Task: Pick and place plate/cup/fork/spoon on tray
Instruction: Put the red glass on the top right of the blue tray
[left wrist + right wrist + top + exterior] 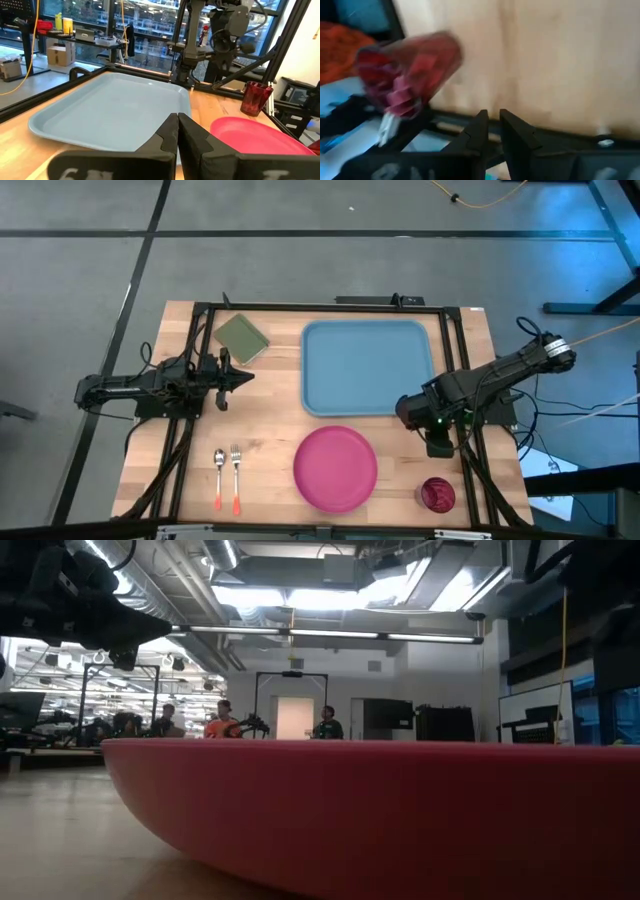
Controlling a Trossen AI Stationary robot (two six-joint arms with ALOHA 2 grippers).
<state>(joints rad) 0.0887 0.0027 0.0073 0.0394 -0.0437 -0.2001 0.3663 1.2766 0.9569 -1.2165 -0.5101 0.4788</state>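
Observation:
The pink plate (335,468) lies flat on the table near its front edge and fills the low view (380,820). The dark magenta cup (437,494) stands upright at the front right and shows in the right wrist view (410,70). The spoon (219,467) and the fork (236,467) lie side by side at the front left, orange handles toward the near edge. The light blue tray (365,365) lies empty at the far centre. My right gripper (441,450) is slightly open and empty, above the table between tray and cup. My left gripper (248,376) is shut and empty, left of the tray.
An olive-green square pad (241,337) lies at the far left of the table, beside the tray. A black frame (320,306) runs along the table's far edge and sides. Bare wood shows between the cutlery and the plate.

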